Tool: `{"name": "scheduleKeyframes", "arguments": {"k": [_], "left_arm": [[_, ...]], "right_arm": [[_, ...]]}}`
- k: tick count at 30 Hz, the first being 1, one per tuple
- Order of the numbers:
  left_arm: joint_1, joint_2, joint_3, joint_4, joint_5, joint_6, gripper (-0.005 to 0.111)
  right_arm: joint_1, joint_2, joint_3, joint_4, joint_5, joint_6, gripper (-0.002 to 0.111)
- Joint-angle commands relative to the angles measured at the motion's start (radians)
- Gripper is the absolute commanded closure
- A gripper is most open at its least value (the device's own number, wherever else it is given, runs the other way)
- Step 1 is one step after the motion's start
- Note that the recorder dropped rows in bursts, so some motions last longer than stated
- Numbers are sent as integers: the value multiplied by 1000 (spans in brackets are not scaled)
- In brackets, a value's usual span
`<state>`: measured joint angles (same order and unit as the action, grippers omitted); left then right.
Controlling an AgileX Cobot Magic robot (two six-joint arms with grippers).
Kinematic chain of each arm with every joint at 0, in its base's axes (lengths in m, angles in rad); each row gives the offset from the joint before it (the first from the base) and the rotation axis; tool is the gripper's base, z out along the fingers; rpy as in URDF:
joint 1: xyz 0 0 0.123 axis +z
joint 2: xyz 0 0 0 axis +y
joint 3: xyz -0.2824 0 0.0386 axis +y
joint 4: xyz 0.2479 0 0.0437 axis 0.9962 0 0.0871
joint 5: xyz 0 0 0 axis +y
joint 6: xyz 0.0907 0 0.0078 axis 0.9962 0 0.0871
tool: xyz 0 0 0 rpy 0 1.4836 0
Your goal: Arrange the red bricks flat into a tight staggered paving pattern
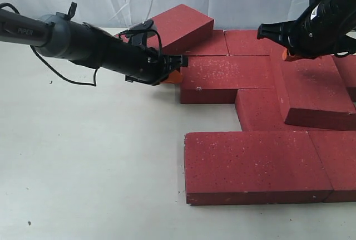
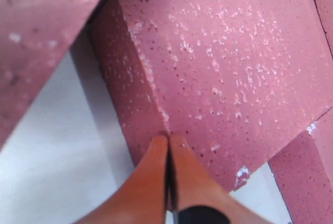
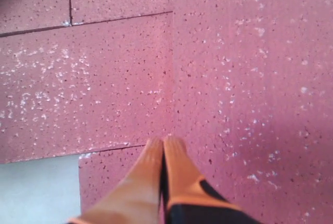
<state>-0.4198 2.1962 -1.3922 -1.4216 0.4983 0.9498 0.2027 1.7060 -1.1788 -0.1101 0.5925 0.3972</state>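
Left claw clenched empty, tips at the 9 o'clock end of a flat middle brick; the red bricks, dark and white-flecked, cover the tabletop from 12 to 5 o'clock. Two lie tilted on neighbours; right claw clenched empty at 2 o'clock, over one.

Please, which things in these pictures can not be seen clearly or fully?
Exterior view: the frame's right edge cuts off the front right brick, so the brick count is unsure.
Exterior view: the tilted brick hides what lies under it.
Exterior view: the right gripper covers part of the back row.
Left wrist view: the leaning brick is blurred, too near the camera.
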Motion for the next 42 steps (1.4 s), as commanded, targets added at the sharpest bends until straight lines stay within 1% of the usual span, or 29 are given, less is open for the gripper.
{"name": "scheduleKeyframes", "arguments": {"k": [1, 8, 11, 14, 15, 18, 23, 26, 29, 33, 35, 36, 38, 39, 42], "left_arm": [[-20, -2, -5, -68, 1, -9, 107], [-23, -2, -5, -86, -12, -34, 107], [-14, -2, -5, -54, 6, -60, 107], [0, -8, -5, 53, 40, -192, 107], [2, -18, -5, 116, 44, -258, 107], [2, -59, -5, 279, 33, -368, 107], [0, -155, -5, 478, 21, -456, 107], [-7, -222, -5, 630, 47, -521, 107], [-23, -280, -5, 831, 95, -564, 107], [-52, -354, -5, 1083, 172, -700, 107], [-59, -385, -5, 1163, 199, -743, 107], [-59, -401, -5, 1195, 214, -761, 107], [-59, -431, 0, 1196, 221, -765, 107], [-59, -468, 27, 1183, 201, -765, 107], [-59, -532, 103, 1183, 171, -765, 107]], "right_arm": [[-3, -4, -3, 67, -34, -4, 109], [-3, -4, -3, 94, -52, -4, 109], [-3, -4, -3, 94, -42, -4, 109], [-5, -4, -3, 85, -25, -4, 109], [-5, -4, -3, 64, -16, -4, 109], [-5, -4, -3, 26, 1, -4, 109], [-37, -6, -3, 20, 3, -4, 109], [-76, -6, -3, -25, 23, -4, 109], [-133, -6, -3, -102, 54, -4, 109], [-236, -6, -3, -103, 57, -4, 109], [-285, -5, -3, -92, 53, -4, 109], [-309, -3, -3, -87, 48, -4, 109], [-345, -3, -3, -86, 29, -4, 109], [-363, 1, -3, -89, 3, -18, 109], [-365, 53, -3, -88, -19, -31, 109]]}}
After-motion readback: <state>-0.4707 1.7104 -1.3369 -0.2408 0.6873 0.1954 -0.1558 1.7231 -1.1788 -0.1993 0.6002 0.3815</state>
